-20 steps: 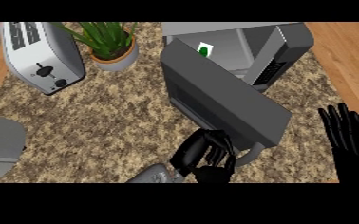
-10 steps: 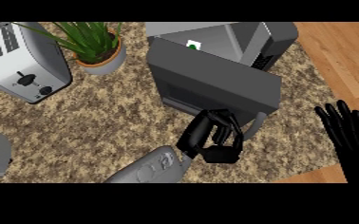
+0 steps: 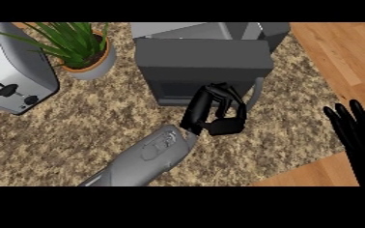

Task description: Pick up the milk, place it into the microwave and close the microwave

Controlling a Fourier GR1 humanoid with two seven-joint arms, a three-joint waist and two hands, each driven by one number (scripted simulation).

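Microwave door swung nearly shut.

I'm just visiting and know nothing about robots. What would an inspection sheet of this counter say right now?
Surface: speckled stone counter, with wood floor past its right edge.
Job's things: microwave with its door facing the robot and looking shut or nearly so; milk not visible.
Clutter: potted plant at upper left; toaster at the left edge.
Hands: left hand with curled fingers at the microwave door, holding nothing seen; right hand open, fingers up, resting at the right edge.
Cables: nothing seen.
Surroundings: nothing seen beyond counter and floor.
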